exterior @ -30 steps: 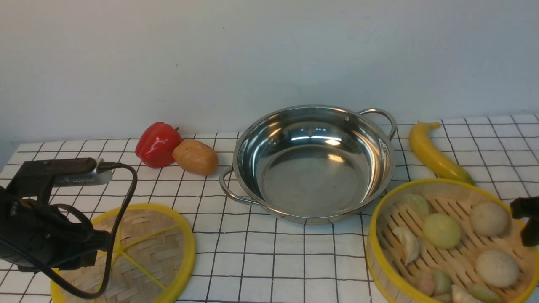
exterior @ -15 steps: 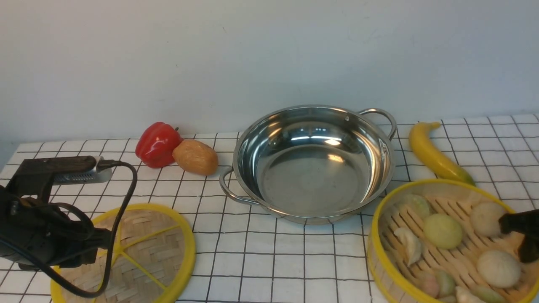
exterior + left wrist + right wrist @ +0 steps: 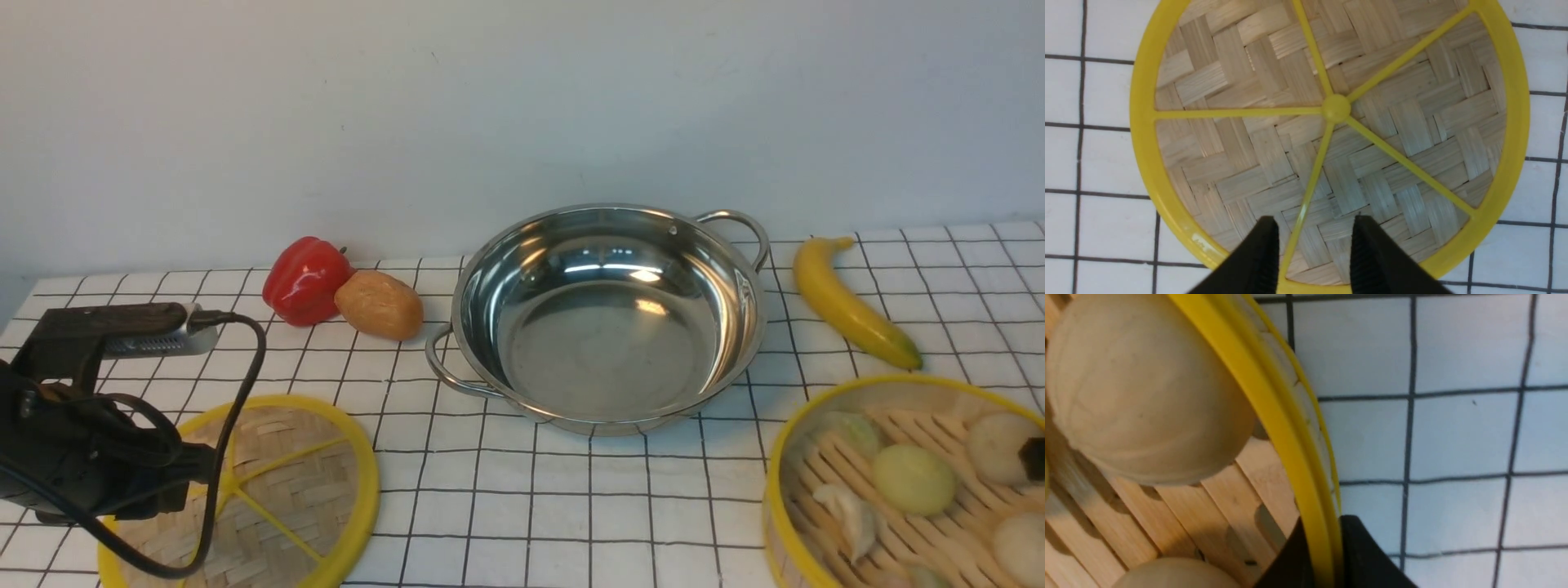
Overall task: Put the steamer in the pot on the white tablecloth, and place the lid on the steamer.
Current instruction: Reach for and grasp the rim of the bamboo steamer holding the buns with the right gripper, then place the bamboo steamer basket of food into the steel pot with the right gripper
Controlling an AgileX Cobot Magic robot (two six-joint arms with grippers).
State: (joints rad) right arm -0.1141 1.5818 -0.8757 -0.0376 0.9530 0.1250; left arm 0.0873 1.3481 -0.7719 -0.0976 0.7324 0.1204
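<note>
From the front, you see the shiny round steel pot (image 3: 608, 351) mid-cloth on the gridded white tablecloth (image 3: 571, 506). The flat woven lid (image 3: 302, 482) lies at its front left edge and the slatted bamboo steamer (image 3: 898, 379) at the front right corner. From the left wrist, your left gripper (image 3: 1314, 222) hangs spread above the weave. From the right wrist, your right gripper (image 3: 1323, 528) pinches the steamer's smooth yellow rim.

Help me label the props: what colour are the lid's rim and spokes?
Yellow, over pale woven bamboo; the lid shows best in the left wrist view.
</note>
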